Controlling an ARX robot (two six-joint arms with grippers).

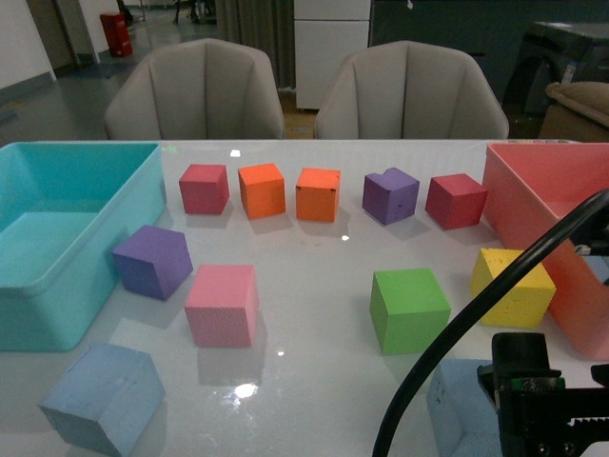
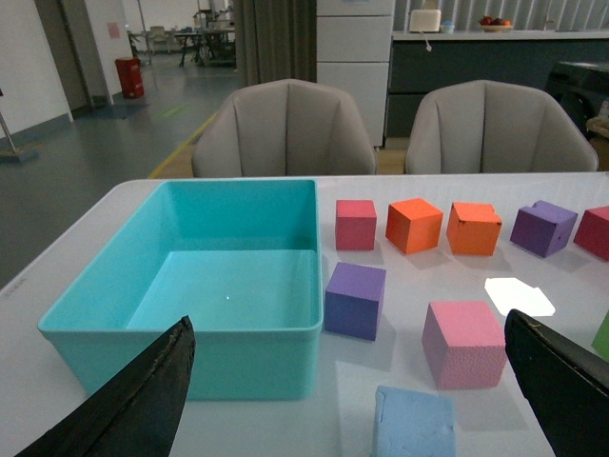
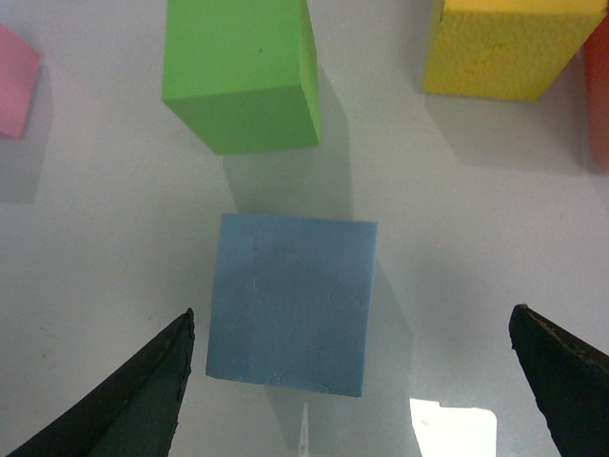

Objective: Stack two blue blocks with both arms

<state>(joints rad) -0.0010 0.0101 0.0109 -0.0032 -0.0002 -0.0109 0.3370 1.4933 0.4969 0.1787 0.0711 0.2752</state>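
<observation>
Looking down between the black fingers [image 3: 143,400] of the right gripper [image 3: 351,312]: spread wide, released, clamping nothing. Hanging directly over a matte pale-blue foam cube [image 3: 290,300], one finger out past each flank, well clear of both, no contact at all. Resting flat on the glossy white table [image 3: 95,238], turned slightly askew. Just past it, a bright green foam cube [image 3: 243,71]; next along, a yellow foam cube [image 3: 504,43], tucked close to a salmon-pink plastic bin [image 1: 542,200].

Over to the left gripper [image 2: 347,319] now: left fingers [image 2: 143,400] splayed just as wide, empty, held up above the tabletop. Ahead of and below them, a second pale-blue foam cube [image 2: 414,424], untouched, standing alone. Beyond that, a pink foam cube [image 2: 463,343] and a purple foam cube [image 2: 355,298], the purple one just beside the wall of a big turquoise plastic bin [image 2: 190,367].

Pulling back to the front view: both blue cubes down at the near edge of the table, well apart, one near-left, one near-right and partly hidden behind the black bulk of the right arm [image 1: 538,400]. Not stacked yet, each still on the table. Further back, strung across in a row: a red foam cube [image 1: 205,188], an orange foam cube [image 1: 262,188], a second orange foam cube [image 1: 318,193], a notched purple foam cube [image 1: 390,195], a second red foam cube [image 1: 456,200]. Past the far edge, two beige upholstered armchairs [image 1: 195,90].
</observation>
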